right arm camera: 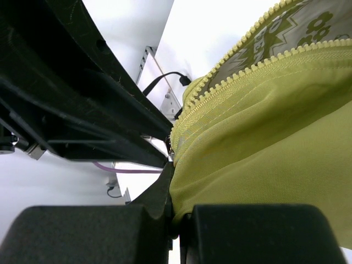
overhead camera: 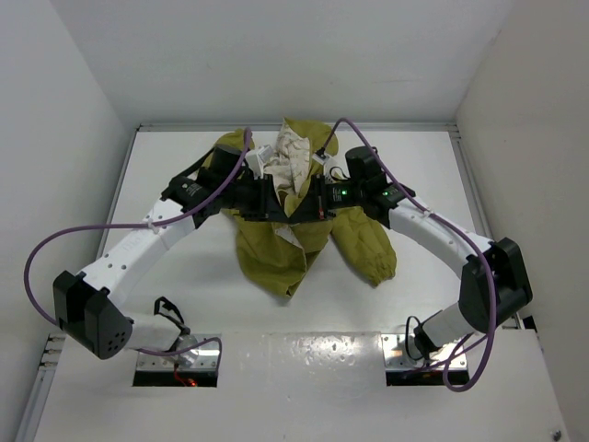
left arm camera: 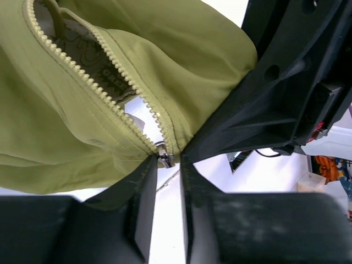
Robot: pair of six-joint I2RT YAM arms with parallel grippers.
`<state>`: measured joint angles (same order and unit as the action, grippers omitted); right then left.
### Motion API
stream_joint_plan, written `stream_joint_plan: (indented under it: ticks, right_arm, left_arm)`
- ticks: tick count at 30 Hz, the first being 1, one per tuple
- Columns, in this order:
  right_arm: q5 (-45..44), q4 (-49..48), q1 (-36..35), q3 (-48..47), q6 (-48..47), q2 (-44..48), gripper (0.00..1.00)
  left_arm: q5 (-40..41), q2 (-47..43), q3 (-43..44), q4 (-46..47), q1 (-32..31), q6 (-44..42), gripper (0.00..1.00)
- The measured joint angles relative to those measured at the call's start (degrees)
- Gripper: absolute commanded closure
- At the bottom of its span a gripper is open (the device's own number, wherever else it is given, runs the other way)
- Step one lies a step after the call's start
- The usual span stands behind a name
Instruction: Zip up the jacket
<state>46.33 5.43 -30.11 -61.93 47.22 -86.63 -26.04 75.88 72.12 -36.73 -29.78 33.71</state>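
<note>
The olive-yellow jacket lies bunched at the middle of the white table, its cream lining showing at the top. Both grippers meet over its front. My left gripper holds its fingertips close around the metal zipper slider, which sits at the bottom of the open zipper teeth. My right gripper is shut on a fold of jacket fabric just below the zipper's lower end. The jacket is open above the slider, with printed lining visible.
The white table is walled on the left, right and back. Purple cables loop off both arms. Metal base plates sit at the near edge. A jacket sleeve lies to the right.
</note>
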Motion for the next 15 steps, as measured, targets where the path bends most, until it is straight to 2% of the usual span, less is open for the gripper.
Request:
stream_joint_plan:
  ticks: [4, 12, 15]
  right_arm:
    - [0.15, 0.02, -0.02, 0.0, -0.07, 0.0, 1.0]
    - [0.11, 0.22, -0.09, 0.0, -0.44, 0.0, 1.0]
    - [0.13, 0.22, -0.2, 0.0, -0.94, 0.0, 1.0]
  left_arm:
    - [0.59, 0.04, -0.04, -0.09, 0.0, -0.02, 0.8]
    - [0.52, 0.04, -0.31, 0.17, 0.0, -0.04, 1.0]
    - [0.48, 0.04, -0.31, 0.17, 0.02, -0.15, 1.0]
